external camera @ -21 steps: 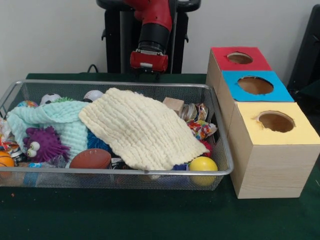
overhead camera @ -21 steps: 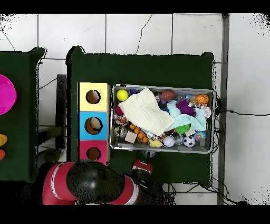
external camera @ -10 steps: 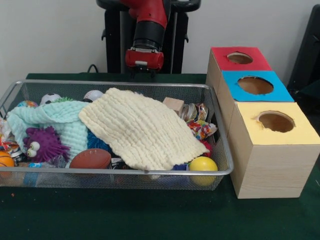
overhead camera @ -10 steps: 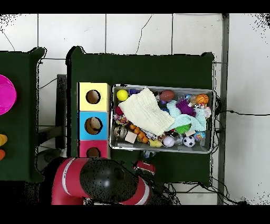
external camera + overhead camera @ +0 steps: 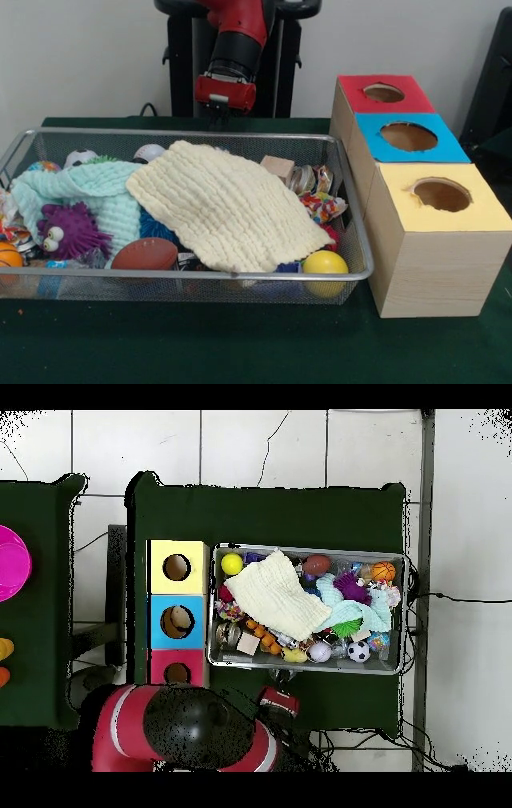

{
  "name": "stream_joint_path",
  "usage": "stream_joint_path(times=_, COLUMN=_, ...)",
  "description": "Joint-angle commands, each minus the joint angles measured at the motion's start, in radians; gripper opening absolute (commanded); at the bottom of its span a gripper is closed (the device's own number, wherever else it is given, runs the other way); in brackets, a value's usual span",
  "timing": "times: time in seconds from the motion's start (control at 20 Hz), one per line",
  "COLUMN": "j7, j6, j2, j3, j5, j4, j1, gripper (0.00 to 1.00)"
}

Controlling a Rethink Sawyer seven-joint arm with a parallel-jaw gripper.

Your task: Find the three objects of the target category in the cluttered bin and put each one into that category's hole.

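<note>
The pincer point(image 5: 218, 118) hangs at the top of the front view, behind the bin's far rim and above the green worktop point(image 5: 240, 352); its dark fingers show below the red wrist block, but I cannot tell whether it is open or closed. It holds nothing that I can see. In the overhead view the arm's red end point(image 5: 279, 702) sits just below the bin's lower rim.

The wire bin point(image 5: 362, 240) fills the left and middle of the front view. A cream cloth point(image 5: 228, 204) lies across its middle, over most of the clutter. A mint cloth point(image 5: 92, 188) spreads to the left of it, with a purple spiky toy point(image 5: 70, 228) resting on its lower edge. A brown football point(image 5: 146, 254) lies at the near rim, beside the cream cloth. A yellow ball point(image 5: 325, 264) sits in the near right corner. A wooden block point(image 5: 278, 167) and some shiny wrapped pieces point(image 5: 316, 192) show at the cloth's right edge. A soccer ball point(image 5: 80, 158) and a white ball point(image 5: 149, 152) peek up along the far rim, and an orange ball point(image 5: 8, 256) is at the far left.

Just right of the bin stand three boxes in a row, touching: yellow top point(image 5: 472, 212) nearest, blue top point(image 5: 444, 148) in the middle, red top point(image 5: 416, 100) farthest. Each has a round hole. In the overhead view something pale lies inside the blue box's hole point(image 5: 178, 620).
</note>
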State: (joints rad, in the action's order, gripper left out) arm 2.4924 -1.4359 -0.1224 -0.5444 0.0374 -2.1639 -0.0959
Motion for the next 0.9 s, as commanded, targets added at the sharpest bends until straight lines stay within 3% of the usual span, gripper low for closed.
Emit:
stream_joint_path(times=0.05, j7=0.079, j6=0.071, j2=-0.043, j3=0.083, j5=0.105, j4=-0.033, j1=-0.028, gripper=0.00)
stream_joint_path(times=0.4, j7=0.085, j6=0.108, j2=-0.033, j3=0.088, j5=0.114, j4=-0.039, j1=-0.042, gripper=0.00)
stream_joint_path(times=0.6, j7=0.083, j6=0.193, j2=0.019, j3=0.090, j5=0.064, j4=-0.058, j1=-0.027, gripper=0.00)
stream_joint_path(times=0.9, j7=0.089, j6=0.403, j2=0.081, j3=0.131, j5=-0.101, j4=-0.017, j1=0.061, gripper=0.00)
